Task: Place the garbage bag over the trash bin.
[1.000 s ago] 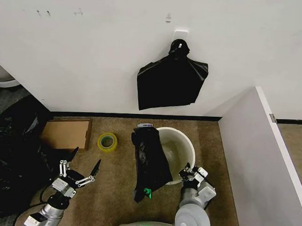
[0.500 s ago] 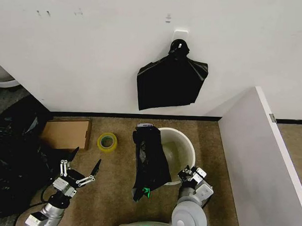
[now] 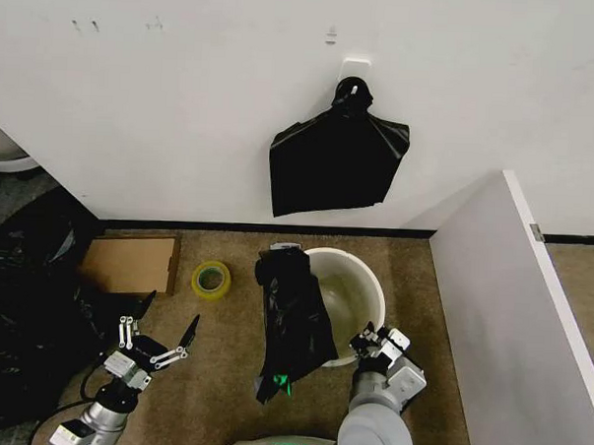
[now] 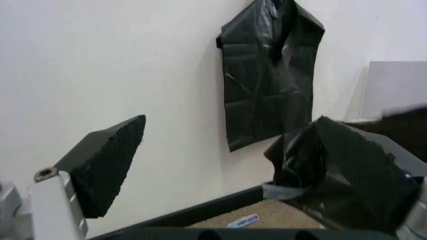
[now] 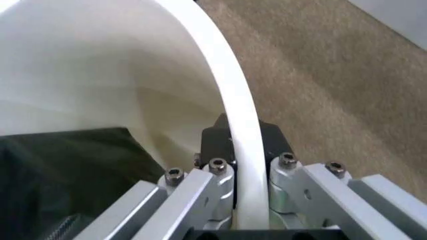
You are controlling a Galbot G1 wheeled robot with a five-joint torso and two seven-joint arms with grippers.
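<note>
From the head view, the round white plastic trash bin (image 3: 348, 294) with its cream inside and thick rim stands on the brown carpeted floor (image 3: 232, 358) close to the white wall (image 3: 184, 99). The thin glossy black plastic garbage bag (image 3: 293, 323) is draped, wrinkled and limp, over the bin's left rim and hangs down its outer side to the floor. The right hand (image 3: 373, 344) sits at the bin's near rim, its fingers closed narrowly on that rim. The left hand (image 3: 158, 343) hovers over the floor well to the left of the bin, fingers spread wide and holding nothing. A squarish black bag with a knotted top (image 3: 336, 157) hangs on the wall above the bin. A yellow tape roll (image 3: 211, 279) and a flat brown cardboard piece (image 3: 130, 263) lie on the floor to the left, beside a big dark heap of black material (image 3: 22, 299). A white panel (image 3: 510, 320) stands to the right.

In the left wrist view, a dark textured finger pad (image 4: 107, 162) of the left hand stands apart in the foreground, gripping nothing; beyond it the crinkled garbage bag (image 4: 347, 175) bunches up, with the hanging bag (image 4: 267, 75) flat on the wall.

In the right wrist view, the right hand's (image 5: 247, 137) metal fingers straddle the smooth curved rim of the trash bin (image 5: 227, 85), one inside and one outside, pinching it; the garbage bag (image 5: 60, 170) lies dark inside the bin wall
</note>
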